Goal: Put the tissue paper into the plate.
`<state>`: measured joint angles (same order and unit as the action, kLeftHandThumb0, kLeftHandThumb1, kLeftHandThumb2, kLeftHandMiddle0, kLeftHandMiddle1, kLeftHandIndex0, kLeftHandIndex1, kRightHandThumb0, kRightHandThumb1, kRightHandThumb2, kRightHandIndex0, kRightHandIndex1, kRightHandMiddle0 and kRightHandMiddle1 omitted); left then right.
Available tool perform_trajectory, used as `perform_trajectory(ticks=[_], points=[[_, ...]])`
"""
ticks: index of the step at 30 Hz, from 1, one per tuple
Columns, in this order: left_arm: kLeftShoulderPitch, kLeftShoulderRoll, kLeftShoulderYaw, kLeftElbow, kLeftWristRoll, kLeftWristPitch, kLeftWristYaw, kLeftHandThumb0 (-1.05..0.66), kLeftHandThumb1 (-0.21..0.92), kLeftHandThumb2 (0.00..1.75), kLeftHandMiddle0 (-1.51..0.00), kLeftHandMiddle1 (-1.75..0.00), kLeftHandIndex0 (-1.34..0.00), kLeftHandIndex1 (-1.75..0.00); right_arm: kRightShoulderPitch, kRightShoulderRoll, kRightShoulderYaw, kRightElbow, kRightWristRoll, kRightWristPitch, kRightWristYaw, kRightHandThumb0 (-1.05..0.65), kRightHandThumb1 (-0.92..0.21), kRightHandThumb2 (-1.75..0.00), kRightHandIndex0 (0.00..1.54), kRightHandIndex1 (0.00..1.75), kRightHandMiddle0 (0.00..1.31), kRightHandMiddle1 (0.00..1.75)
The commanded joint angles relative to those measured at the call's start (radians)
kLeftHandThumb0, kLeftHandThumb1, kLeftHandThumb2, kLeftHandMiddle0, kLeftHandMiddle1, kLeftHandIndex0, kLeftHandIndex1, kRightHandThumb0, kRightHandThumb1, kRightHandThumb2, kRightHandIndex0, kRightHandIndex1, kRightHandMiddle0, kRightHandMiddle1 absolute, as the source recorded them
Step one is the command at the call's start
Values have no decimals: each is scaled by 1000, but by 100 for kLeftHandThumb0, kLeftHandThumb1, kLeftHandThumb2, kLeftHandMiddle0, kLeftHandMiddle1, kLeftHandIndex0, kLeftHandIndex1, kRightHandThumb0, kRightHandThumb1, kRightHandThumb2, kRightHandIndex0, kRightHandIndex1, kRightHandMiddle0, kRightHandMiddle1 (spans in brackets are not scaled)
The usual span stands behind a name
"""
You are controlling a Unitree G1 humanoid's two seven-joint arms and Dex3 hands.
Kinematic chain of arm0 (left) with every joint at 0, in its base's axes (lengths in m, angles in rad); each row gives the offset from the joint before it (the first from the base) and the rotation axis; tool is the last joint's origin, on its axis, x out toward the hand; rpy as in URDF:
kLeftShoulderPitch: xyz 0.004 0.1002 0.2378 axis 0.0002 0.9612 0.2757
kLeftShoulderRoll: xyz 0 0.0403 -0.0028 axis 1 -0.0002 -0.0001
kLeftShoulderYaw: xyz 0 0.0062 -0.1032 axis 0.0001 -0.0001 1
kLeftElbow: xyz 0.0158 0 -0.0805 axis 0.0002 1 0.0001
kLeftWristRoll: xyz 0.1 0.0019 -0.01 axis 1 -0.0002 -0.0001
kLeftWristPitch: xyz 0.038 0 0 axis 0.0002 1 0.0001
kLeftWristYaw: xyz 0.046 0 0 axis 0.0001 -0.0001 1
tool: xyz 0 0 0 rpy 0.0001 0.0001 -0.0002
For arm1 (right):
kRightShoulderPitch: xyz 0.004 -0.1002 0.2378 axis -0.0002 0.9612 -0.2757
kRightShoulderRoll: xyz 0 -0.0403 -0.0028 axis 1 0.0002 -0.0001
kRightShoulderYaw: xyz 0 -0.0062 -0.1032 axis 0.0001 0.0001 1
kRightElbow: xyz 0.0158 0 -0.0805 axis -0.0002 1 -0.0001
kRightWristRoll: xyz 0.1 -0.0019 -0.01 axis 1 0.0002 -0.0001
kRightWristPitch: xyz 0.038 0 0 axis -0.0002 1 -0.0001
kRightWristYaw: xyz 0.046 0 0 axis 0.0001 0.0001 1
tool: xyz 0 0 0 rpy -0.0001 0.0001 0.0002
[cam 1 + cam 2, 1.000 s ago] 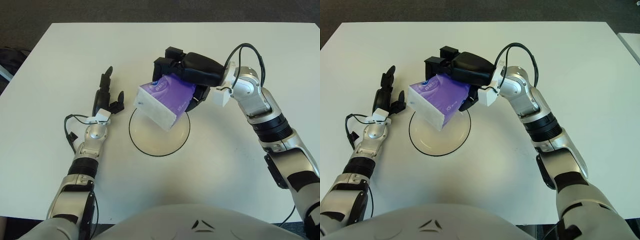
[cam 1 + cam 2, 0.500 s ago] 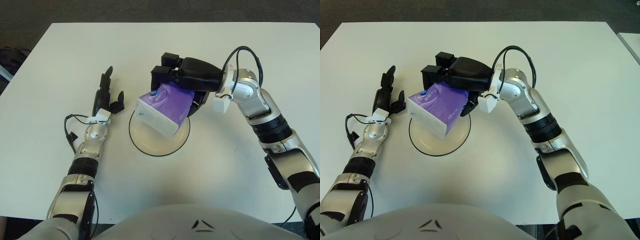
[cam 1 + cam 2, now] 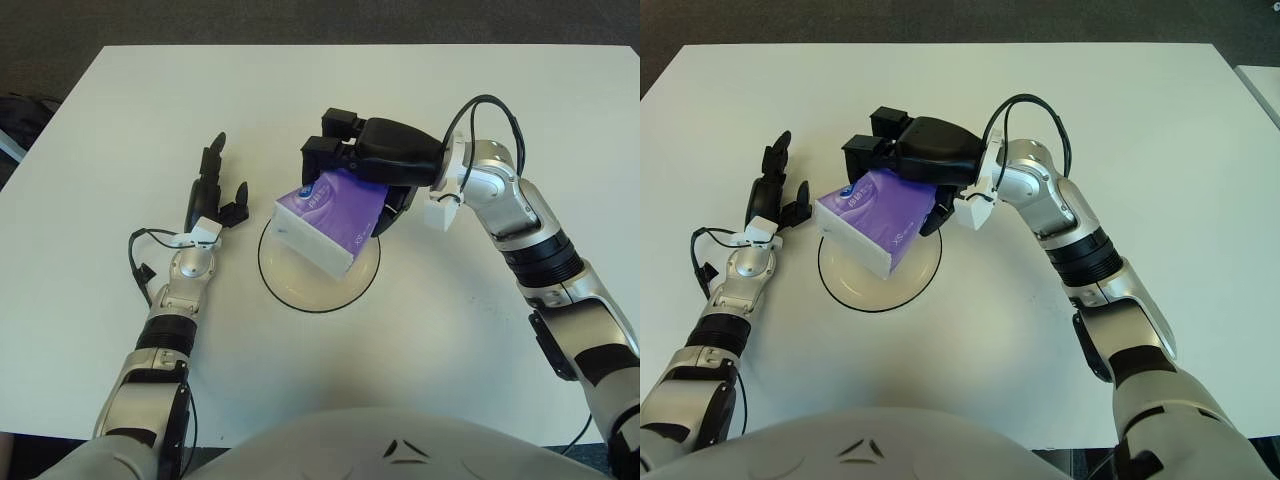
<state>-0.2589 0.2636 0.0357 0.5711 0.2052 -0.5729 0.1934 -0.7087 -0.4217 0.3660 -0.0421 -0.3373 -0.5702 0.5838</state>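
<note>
While tilted over the far part of the plate (image 3: pixel 300 296), held up by its far end: tissue paper pack (image 3: pixel 327 216), gripped by the right robot hand (image 3: pixel 352 160), low corner close above the plate. Left of the plate, apart from it: left robot hand (image 3: pixel 214 196), fingers spread, holding nothing. Lots of bare table (image 3: pixel 420 350) near and right of the plate. Same things in both views.
</note>
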Motion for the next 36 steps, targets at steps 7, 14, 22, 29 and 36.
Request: perform_trajectory(ticks=[7,14,22,29,36], points=[[218,-143,-72,104,-9,-28,-5,-74,92,87,-23,-2,0,-18,38,-3,-24,-39,-41,-4,-40,-60,-91,-46,28,107,2,132],[226,-151,-71,89,-24,-39,-18,-75,92,87,-24,-2,0,-23,46,-1,-31,-31,-83,-26,-82,-66,-92,-52,27,92,0,129],[228,-153,-74,77,-18,-26,-23,-77,92,88,-23,-1,0,-22,53,-7,-30,-30,-101,-27,-102,-66,-92,-57,27,80,0,125],[235,-154,-78,56,-16,15,-34,-79,92,89,-22,0,0,-18,56,-8,-33,-25,-118,-24,-121,-65,-92,-58,28,77,0,125],[242,-153,-80,39,7,67,-13,-78,92,88,-22,0,0,-26,60,-5,-37,-18,-143,-23,-147,-67,-92,-62,29,73,0,125]])
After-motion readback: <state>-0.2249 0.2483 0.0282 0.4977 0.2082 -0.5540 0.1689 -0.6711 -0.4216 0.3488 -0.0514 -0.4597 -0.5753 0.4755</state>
